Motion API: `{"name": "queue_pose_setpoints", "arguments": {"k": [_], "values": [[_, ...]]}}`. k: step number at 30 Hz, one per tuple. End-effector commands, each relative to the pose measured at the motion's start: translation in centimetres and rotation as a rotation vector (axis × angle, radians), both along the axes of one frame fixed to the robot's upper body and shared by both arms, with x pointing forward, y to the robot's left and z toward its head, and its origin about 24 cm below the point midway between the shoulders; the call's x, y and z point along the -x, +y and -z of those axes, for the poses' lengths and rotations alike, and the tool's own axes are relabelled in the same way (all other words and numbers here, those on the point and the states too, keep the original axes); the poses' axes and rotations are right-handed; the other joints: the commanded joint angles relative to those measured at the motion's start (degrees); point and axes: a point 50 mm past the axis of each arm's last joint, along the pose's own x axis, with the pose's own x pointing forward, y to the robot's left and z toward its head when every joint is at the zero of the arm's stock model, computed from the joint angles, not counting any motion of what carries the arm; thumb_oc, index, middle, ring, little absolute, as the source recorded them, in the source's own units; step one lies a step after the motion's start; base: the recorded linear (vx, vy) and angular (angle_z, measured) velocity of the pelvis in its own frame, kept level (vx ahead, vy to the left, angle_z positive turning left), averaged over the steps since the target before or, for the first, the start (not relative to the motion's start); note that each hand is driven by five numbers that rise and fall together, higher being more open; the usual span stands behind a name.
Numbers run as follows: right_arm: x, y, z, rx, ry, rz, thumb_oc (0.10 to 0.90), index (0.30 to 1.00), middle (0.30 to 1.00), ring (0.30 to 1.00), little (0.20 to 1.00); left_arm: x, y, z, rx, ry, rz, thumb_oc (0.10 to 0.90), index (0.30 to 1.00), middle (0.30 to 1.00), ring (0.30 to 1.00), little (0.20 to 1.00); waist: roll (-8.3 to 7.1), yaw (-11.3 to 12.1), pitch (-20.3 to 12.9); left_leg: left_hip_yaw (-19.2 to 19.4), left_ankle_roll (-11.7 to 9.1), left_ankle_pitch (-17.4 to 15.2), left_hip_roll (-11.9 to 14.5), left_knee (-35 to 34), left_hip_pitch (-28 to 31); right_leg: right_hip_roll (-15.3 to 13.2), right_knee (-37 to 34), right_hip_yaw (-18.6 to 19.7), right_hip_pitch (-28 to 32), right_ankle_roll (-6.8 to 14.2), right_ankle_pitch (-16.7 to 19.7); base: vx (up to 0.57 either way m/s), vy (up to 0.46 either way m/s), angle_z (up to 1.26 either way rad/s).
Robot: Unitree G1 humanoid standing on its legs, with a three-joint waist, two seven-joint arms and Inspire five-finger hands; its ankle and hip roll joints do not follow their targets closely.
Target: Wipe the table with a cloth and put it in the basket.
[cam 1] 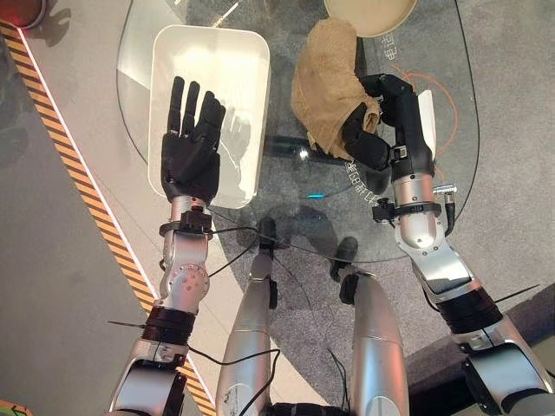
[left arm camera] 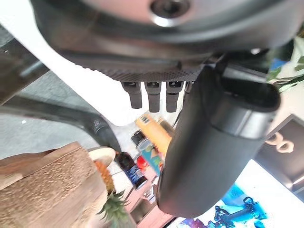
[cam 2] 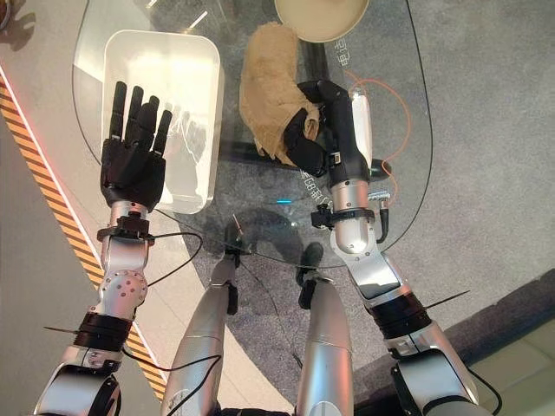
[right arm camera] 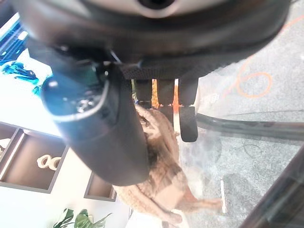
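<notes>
Left hand [cam 1: 189, 143] at about 9 o'clock, fingers straight and spread, holding nothing, hovering over the near end of the white basket [cam 1: 227, 65], a shallow rounded-corner tray on the glass table [cam 1: 286, 186] at about 10 o'clock. Cloth [cam 1: 328, 87], tan towel, bunched in the right hand above the glass around 12 to 1 o'clock, just right of the basket, not touching it as far as I can tell. Right hand [cam 1: 375, 121] at about 2 o'clock, fingers and thumb curled into the cloth's right edge, gripping a fold; right wrist view shows the terry bunched past the thumb. Beige bowl [cam 1: 371, 16] at 1 o'clock on the far edge, just beyond the cloth. Handling guess: cloth is light, soft, floppy, will drape and trail when lifted, no breakage risk; glass is slick so it should slide easily for wiping. Best hold is a thick bunched fold near the middle rather than a loose corner, so nothing dangles outside the basket on the drop.
</notes>
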Motion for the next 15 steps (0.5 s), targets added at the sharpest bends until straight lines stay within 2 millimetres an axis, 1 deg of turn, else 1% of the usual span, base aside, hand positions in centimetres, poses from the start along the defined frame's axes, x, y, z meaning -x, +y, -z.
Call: {"name": "queue_pose_setpoints", "arguments": {"k": [1, 5, 15], "values": [[5.0, 2.6, -8.5, -0.121, -0.473, -0.245, 0.100, 0.300, 0.300, 0.300, 0.200, 0.4, -0.8, -5.6, -0.131, -0.262, 0.050, 0.800, 0.900, 0.900, 0.900, 0.900, -1.61, -0.8, -1.7, 4.9, 2.6, -8.0, -1.7, 6.6, 1.6, 2.9, -10.5, 3.2, 4.0, 4.1, 6.7, 0.00, 0.000, 0.00], [5.0, 2.9, -8.8, -0.121, -0.476, -0.265, 0.100, 0.300, 0.300, 0.300, 0.200, 0.0, -1.4, -6.3, -0.143, -0.272, 0.085, 0.800, 0.900, 0.900, 0.900, 0.900, -1.82, -1.2, -1.7, 5.0, 2.5, -8.0, -1.6, 6.5, 1.9, 3.0, -10.6, 3.3, 4.1, 4.1, 6.7, 0.00, 0.000, 0.00], [5.0, 4.3, -9.9, -0.111, -0.493, -0.316, 0.100, 0.300, 0.300, 0.300, 0.200, -1.0, -3.9, -8.2, -0.125, -0.303, 0.196, 0.800, 0.900, 0.900, 0.900, 0.900, -2.45, -2.1, -1.7, 5.3, 2.2, -7.9, -1.3, 6.3, 1.9, 3.3, -11.3, 4.0, 4.2, 4.3, 6.9, 0.00, 0.001, -0.03]]}}
